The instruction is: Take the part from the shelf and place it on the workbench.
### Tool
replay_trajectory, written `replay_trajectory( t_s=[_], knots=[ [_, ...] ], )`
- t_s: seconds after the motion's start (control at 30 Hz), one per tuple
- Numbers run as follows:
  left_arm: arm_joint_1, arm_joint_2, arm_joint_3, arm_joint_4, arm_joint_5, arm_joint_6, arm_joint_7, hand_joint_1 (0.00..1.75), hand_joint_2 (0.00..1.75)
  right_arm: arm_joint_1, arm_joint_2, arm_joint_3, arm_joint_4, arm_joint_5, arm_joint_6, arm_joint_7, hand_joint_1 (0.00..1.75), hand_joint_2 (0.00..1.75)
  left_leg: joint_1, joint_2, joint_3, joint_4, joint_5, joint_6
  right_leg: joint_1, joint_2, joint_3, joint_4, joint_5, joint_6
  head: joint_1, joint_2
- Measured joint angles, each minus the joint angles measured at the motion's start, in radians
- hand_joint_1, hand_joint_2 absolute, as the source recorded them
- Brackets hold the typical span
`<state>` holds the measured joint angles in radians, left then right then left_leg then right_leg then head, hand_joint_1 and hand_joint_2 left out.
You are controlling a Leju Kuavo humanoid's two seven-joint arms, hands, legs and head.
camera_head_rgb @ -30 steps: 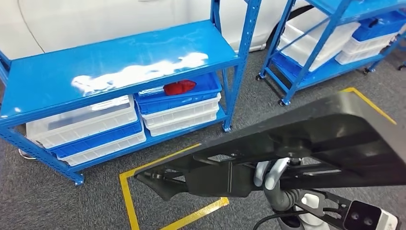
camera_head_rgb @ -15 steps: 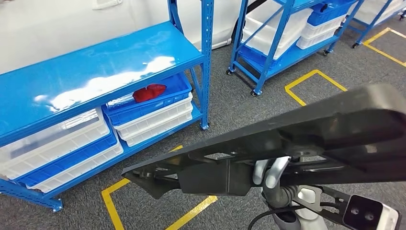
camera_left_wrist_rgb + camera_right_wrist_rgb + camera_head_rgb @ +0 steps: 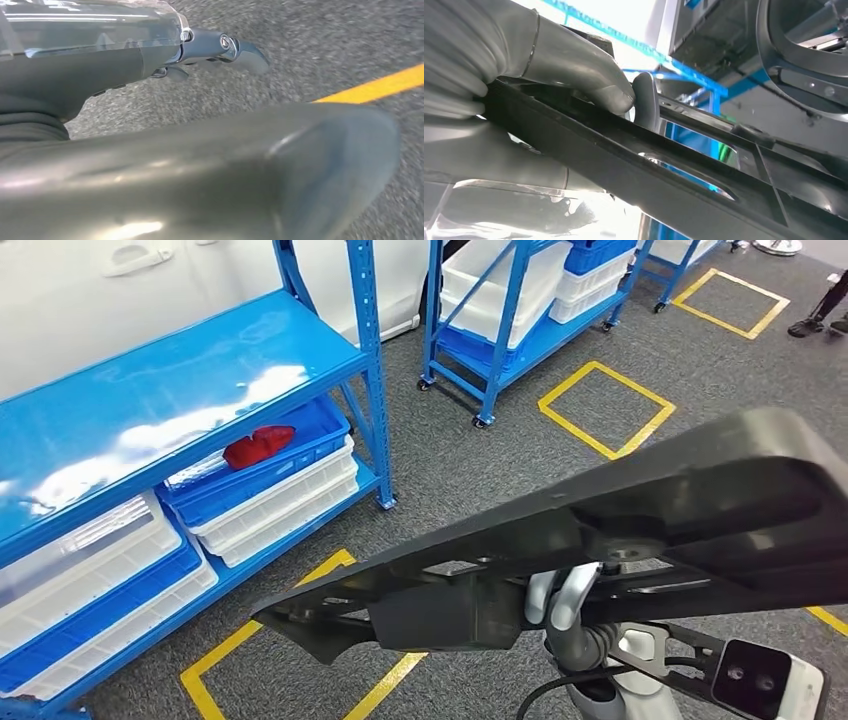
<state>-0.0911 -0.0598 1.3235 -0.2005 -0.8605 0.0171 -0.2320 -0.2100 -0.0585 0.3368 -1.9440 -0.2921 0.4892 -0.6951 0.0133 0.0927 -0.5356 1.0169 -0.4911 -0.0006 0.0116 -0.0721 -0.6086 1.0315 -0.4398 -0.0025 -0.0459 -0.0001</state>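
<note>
Head view: a red object (image 3: 258, 445) lies in the top blue plastic bin (image 3: 262, 468) on the blue metal shelf (image 3: 180, 390). The long black plastic part (image 3: 600, 540) crosses low in front, held by the right hand (image 3: 560, 600). The whole scene has shifted left since earlier.
Left wrist view: left hand (image 3: 215, 47) over grey carpet (image 3: 325, 45); whether its fingers are open is unclear.
Right wrist view: fingers (image 3: 574, 70) clamp the part's edge.

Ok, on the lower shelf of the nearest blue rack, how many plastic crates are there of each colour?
Blue plastic crates: 2
White plastic crates: 4
Total: 6
</note>
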Motion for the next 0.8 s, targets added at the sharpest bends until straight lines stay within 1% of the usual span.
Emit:
replay_trajectory(
  t_s=[0.03, 0.07, 0.1, 0.13, 0.17, 0.2, 0.23, 0.27, 0.3, 0.33, 0.37, 0.4, 0.43, 0.47, 0.5, 0.53, 0.57, 0.6, 0.63, 0.67, 0.7, 0.73, 0.77, 0.8],
  knots=[
    [0.000, 0.001, 0.003, 0.000, 0.003, 0.000, -0.002, 0.00, 0.00, 0.002, 0.000, -0.002, -0.006, -0.002, -0.004, 0.000, 1.75, 1.75, -0.002, 0.010, 0.003, -0.002, -0.002, -0.005, 0.004, 0.006, -0.001, -0.003, -0.002, -0.005, 0.000, 0.000],
    [-0.001, 0.002, 0.007, -0.001, 0.006, 0.000, -0.004, 0.00, 0.00, 0.006, 0.001, -0.006, -0.013, -0.006, -0.007, 0.000, 1.75, 1.75, -0.002, 0.020, 0.007, -0.005, -0.003, -0.011, 0.003, 0.020, -0.001, -0.006, 0.000, -0.011, 0.000, 0.000],
    [-0.002, 0.003, 0.009, -0.001, 0.008, 0.000, -0.007, 0.00, 0.00, 0.011, 0.001, -0.010, -0.019, -0.011, -0.007, -0.001, 1.75, 1.75, -0.001, 0.017, 0.011, -0.004, -0.008, -0.016, 0.000, 0.031, 0.002, -0.012, 0.003, -0.016, 0.000, 0.000],
    [-0.003, 0.005, 0.011, -0.002, 0.010, 0.000, -0.009, 0.00, 0.00, 0.014, 0.001, -0.015, -0.024, -0.019, -0.006, -0.001, 1.75, 1.75, -0.001, 0.001, 0.009, 0.008, -0.021, -0.020, -0.004, 0.043, 0.006, -0.019, 0.006, -0.022, 0.000, 0.000],
    [-0.003, 0.008, 0.012, -0.002, 0.011, 0.000, -0.010, 0.00, 0.00, 0.017, 0.001, -0.020, -0.029, -0.028, -0.004, -0.002, 1.75, 1.75, 0.000, -0.024, -0.003, 0.040, -0.043, -0.024, -0.007, 0.053, 0.009, -0.025, 0.009, -0.028, 0.000, 0.000],
    [-0.002, 0.012, 0.012, -0.003, 0.011, 0.000, -0.010, 0.00, 0.00, 0.018, 0.001, -0.025, -0.031, -0.036, -0.002, -0.002, 1.75, 1.75, 0.002, -0.054, -0.028, 0.095, -0.074, -0.026, -0.009, 0.064, 0.011, -0.028, 0.011, -0.032, 0.000, 0.000],
    [0.001, 0.015, 0.013, -0.003, 0.011, 0.001, -0.009, 0.00, 0.00, 0.018, 0.002, -0.031, -0.032, -0.044, -0.001, -0.002, 1.75, 1.75, 0.003, -0.073, -0.063, 0.167, -0.107, -0.028, -0.009, 0.077, 0.011, -0.028, 0.011, -0.035, 0.000, 0.000],
    [0.003, 0.020, 0.015, -0.003, 0.011, 0.002, -0.007, 0.00, 0.00, 0.019, 0.002, -0.036, -0.033, -0.051, 0.000, -0.002, 1.75, 1.75, 0.003, -0.081, -0.096, 0.232, -0.130, -0.029, -0.009, 0.090, 0.011, -0.028, 0.011, -0.037, 0.000, 0.000],
    [0.005, 0.023, 0.016, -0.003, 0.011, 0.003, -0.004, 0.00, 0.00, 0.021, 0.002, -0.043, -0.034, -0.057, 0.001, -0.002, 1.75, 1.75, 0.003, -0.084, -0.119, 0.273, -0.135, -0.030, -0.008, 0.105, 0.012, -0.027, 0.011, -0.038, 0.000, 0.000],
    [0.005, 0.026, 0.016, -0.004, 0.011, 0.004, -0.003, 0.00, 0.00, 0.022, 0.002, -0.049, -0.037, -0.062, 0.002, -0.002, 1.75, 1.75, 0.003, -0.085, -0.126, 0.276, -0.120, -0.030, -0.007, 0.120, 0.013, -0.026, 0.010, -0.037, 0.000, 0.000],
    [0.005, 0.028, 0.017, -0.004, 0.011, 0.003, -0.003, 0.00, 0.00, 0.024, 0.002, -0.055, -0.041, -0.065, 0.002, -0.002, 1.75, 1.75, 0.003, -0.089, -0.113, 0.238, -0.086, -0.029, -0.007, 0.134, 0.015, -0.025, 0.010, -0.036, 0.000, 0.000],
    [0.005, 0.031, 0.017, -0.005, 0.010, 0.001, -0.003, 0.00, 0.00, 0.025, 0.003, -0.060, -0.047, -0.068, 0.003, -0.002, 1.75, 1.75, 0.004, -0.103, -0.087, 0.170, -0.042, -0.027, -0.007, 0.148, 0.017, -0.022, 0.008, -0.034, 0.000, 0.000],
    [0.005, 0.034, 0.016, -0.006, 0.009, -0.001, -0.002, 0.00, 0.00, 0.027, 0.004, -0.065, -0.054, -0.069, 0.004, -0.002, 1.75, 1.75, 0.006, -0.128, -0.060, 0.102, -0.009, -0.024, -0.006, 0.161, 0.017, -0.018, 0.006, -0.031, 0.000, 0.000],
    [0.005, 0.037, 0.016, -0.007, 0.008, -0.003, -0.002, 0.00, 0.00, 0.030, 0.006, -0.070, -0.060, -0.070, 0.005, -0.002, 1.75, 1.75, 0.008, -0.150, -0.038, 0.048, 0.012, -0.021, -0.006, 0.173, 0.014, -0.013, 0.004, -0.027, 0.000, 0.000],
    [0.005, 0.040, 0.016, -0.008, 0.007, -0.006, -0.002, 0.00, 0.00, 0.033, 0.008, -0.074, -0.066, -0.069, 0.007, -0.002, 1.75, 1.75, 0.008, -0.166, -0.025, 0.015, 0.020, -0.019, -0.007, 0.185, 0.010, -0.009, 0.004, -0.022, 0.000, 0.000],
    [0.004, 0.041, 0.016, -0.008, 0.005, -0.008, -0.001, 0.00, 0.00, 0.037, 0.010, -0.078, -0.073, -0.064, 0.008, -0.002, 1.75, 1.75, 0.007, -0.170, -0.021, 0.006, 0.017, -0.015, -0.008, 0.196, 0.006, -0.008, 0.005, -0.016, 0.000, 0.000],
    [0.002, 0.042, 0.016, -0.008, 0.003, -0.011, -0.001, 0.00, 0.00, 0.043, 0.012, -0.084, -0.080, -0.054, 0.009, -0.002, 1.75, 1.75, 0.007, -0.161, -0.019, 0.002, 0.018, -0.010, -0.010, 0.207, 0.002, -0.009, 0.007, -0.009, 0.000, 0.000],
    [-0.001, 0.043, 0.016, -0.008, 0.001, -0.015, 0.000, 0.00, 0.00, 0.050, 0.013, -0.088, -0.090, -0.041, 0.010, -0.002, 1.75, 1.75, 0.008, -0.149, -0.017, -0.002, 0.020, -0.004, -0.010, 0.206, -0.001, -0.007, 0.007, -0.003, 0.000, 0.000],
    [-0.003, 0.043, 0.016, -0.009, -0.001, -0.020, 0.000, 0.00, 0.00, 0.056, 0.015, -0.094, -0.101, -0.027, 0.010, -0.002, 1.75, 1.75, 0.009, -0.137, -0.015, -0.006, 0.023, 0.003, -0.008, 0.187, -0.007, 0.004, -0.001, 0.003, 0.000, 0.000],
    [-0.003, 0.043, 0.016, -0.009, -0.002, -0.025, 0.000, 0.00, 0.00, 0.060, 0.016, -0.098, -0.111, -0.015, 0.009, -0.001, 1.75, 1.75, 0.011, -0.124, -0.013, -0.010, 0.024, 0.009, -0.007, 0.159, -0.021, 0.033, -0.019, 0.007, 0.000, 0.000],
    [-0.002, 0.043, 0.016, -0.009, -0.002, -0.030, -0.001, 0.00, 0.00, 0.066, 0.019, -0.101, -0.120, -0.006, 0.007, -0.001, 1.75, 1.75, 0.011, -0.110, -0.011, -0.012, 0.025, 0.014, -0.008, 0.124, -0.046, 0.084, -0.046, 0.011, 0.000, 0.000],
    [0.000, 0.043, 0.016, -0.009, -0.002, -0.033, -0.003, 0.00, 0.00, 0.072, 0.020, -0.103, -0.127, 0.001, 0.006, 0.000, 1.75, 1.75, 0.009, -0.096, -0.011, -0.012, 0.023, 0.017, -0.010, 0.100, -0.080, 0.150, -0.079, 0.015, 0.000, 0.000],
    [0.003, 0.043, 0.016, -0.009, -0.001, -0.035, -0.005, 0.00, 0.00, 0.080, 0.022, -0.104, -0.134, 0.007, 0.005, 0.001, 1.75, 1.75, 0.008, -0.081, -0.010, -0.012, 0.022, 0.018, -0.014, 0.088, -0.115, 0.217, -0.104, 0.018, 0.000, 0.000],
    [0.003, 0.042, 0.016, -0.009, 0.000, -0.036, -0.007, 0.00, 0.00, 0.090, 0.023, -0.105, -0.139, 0.014, 0.004, 0.001, 1.75, 1.75, 0.007, -0.067, -0.010, -0.011, 0.020, 0.018, -0.018, 0.082, -0.140, 0.264, -0.116, 0.021, 0.000, 0.000]
  ],
)
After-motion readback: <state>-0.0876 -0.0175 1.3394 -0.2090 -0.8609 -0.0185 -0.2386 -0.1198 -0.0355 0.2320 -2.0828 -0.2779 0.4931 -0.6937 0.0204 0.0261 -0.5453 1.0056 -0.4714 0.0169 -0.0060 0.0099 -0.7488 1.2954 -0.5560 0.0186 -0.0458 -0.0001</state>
